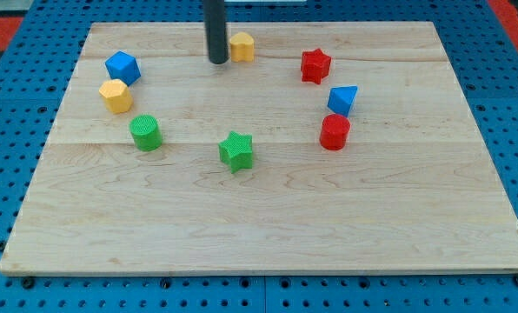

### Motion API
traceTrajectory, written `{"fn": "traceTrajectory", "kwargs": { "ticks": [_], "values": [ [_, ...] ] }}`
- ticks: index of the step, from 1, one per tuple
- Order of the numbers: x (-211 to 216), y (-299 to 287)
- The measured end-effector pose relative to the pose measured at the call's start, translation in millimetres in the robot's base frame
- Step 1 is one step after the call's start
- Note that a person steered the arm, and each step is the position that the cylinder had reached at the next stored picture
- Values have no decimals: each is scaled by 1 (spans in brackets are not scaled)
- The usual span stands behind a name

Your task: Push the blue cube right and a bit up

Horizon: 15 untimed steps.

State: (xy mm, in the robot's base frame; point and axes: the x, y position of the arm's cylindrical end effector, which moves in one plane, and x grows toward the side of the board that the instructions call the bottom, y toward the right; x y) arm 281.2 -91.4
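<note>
The blue cube sits near the board's upper left, just above a yellow hexagonal block. My dark rod comes down from the view's top, and my tip rests on the board well to the right of the blue cube, right beside the left side of a yellow block. The tip is apart from the blue cube.
A green cylinder lies below the yellow hexagonal block. A green star is at the centre. A red star, a blue triangular block and a red cylinder stand at the right. The wooden board lies on a blue pegboard.
</note>
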Motion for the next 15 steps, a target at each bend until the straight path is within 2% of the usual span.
{"fn": "traceTrajectory", "kwargs": {
  "ticks": [1, 2, 5, 7, 8, 9, 10, 11, 12, 13, 14, 15],
  "values": [
    [-14, -91],
    [3, -166],
    [57, -208],
    [9, -159],
    [-2, -174],
    [33, -214],
    [39, -182],
    [33, -113],
    [28, -107],
    [57, -180],
    [69, -171],
    [69, -109]
  ]
}}
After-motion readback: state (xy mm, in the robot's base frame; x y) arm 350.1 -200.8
